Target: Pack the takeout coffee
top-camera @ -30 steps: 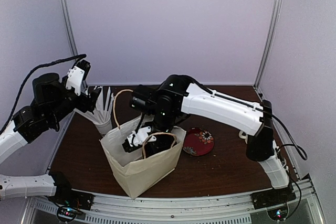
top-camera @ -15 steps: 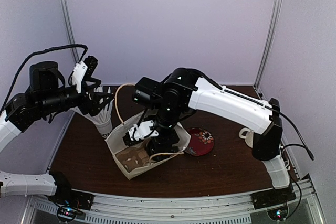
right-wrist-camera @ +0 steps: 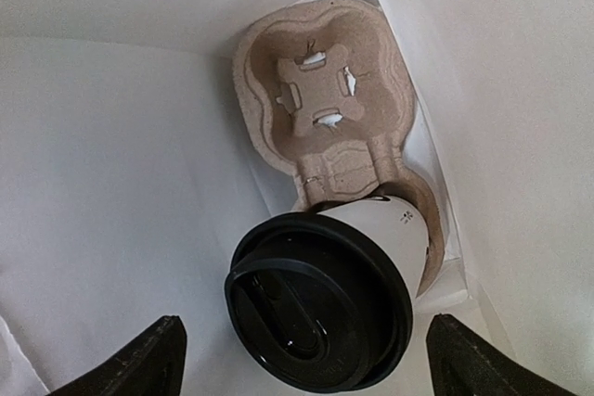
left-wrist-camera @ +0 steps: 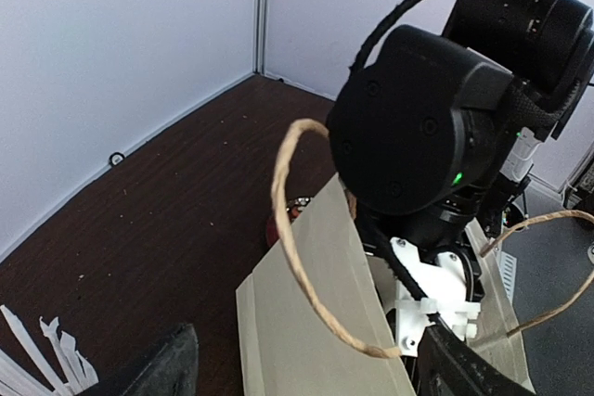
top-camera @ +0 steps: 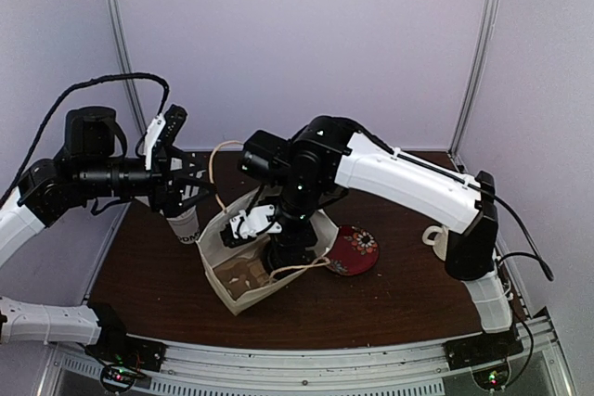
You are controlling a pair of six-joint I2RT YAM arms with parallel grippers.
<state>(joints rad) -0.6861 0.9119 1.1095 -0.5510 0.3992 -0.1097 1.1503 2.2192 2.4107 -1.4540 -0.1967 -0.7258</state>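
The takeout coffee (right-wrist-camera: pixel 320 303), a white paper cup with its black lid on, leans tilted in one socket of a pulp cup carrier (right-wrist-camera: pixel 325 108) at the bottom of a paper bag (top-camera: pixel 237 299). My right gripper (right-wrist-camera: pixel 304 345) reaches down into the bag and is open, one finger on each side of the lid and apart from it. In the top view the right arm hides the cup. My left gripper (left-wrist-camera: pixel 306 350) is open at the bag's left side, with the bag wall (left-wrist-camera: pixel 316 322) and a twine handle (left-wrist-camera: pixel 288 220) between its fingers, untouched.
A paper cup of white sticks (top-camera: pixel 186 227) stands right under the left gripper. Right of the bag lie a red patterned disc (top-camera: pixel 353 249) and a cream mug (top-camera: pixel 434 236). The booth walls close in the back and both sides.
The bag has tipped and slid back to the right, so its inside and the carrier now show. The left gripper has swung right, to the bag's handle. The right arm rose a little.
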